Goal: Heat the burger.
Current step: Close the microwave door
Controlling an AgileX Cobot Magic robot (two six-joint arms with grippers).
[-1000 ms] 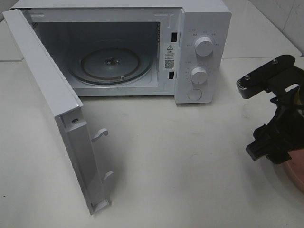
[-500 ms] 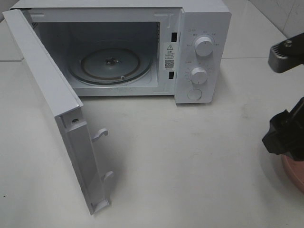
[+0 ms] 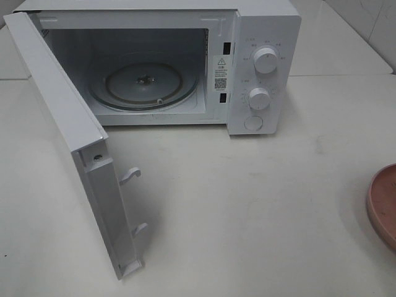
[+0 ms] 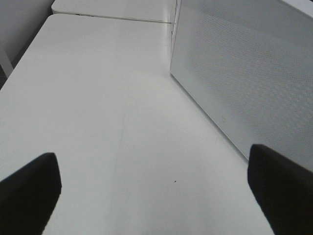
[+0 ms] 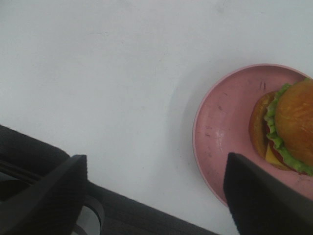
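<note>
White table (image 5: 98, 73), burger (image 5: 288, 127) on pink plate (image 5: 225, 132), beside right end effector (image 5: 156, 196), fingers spread apart, empty

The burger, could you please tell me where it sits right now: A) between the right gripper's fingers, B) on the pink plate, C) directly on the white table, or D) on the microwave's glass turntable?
B: the right wrist view shows the burger resting on the pink plate, and the microwave's turntable is bare.

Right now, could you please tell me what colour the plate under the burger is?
Pink. The plate shows best in the right wrist view, with the burger on it.
</note>
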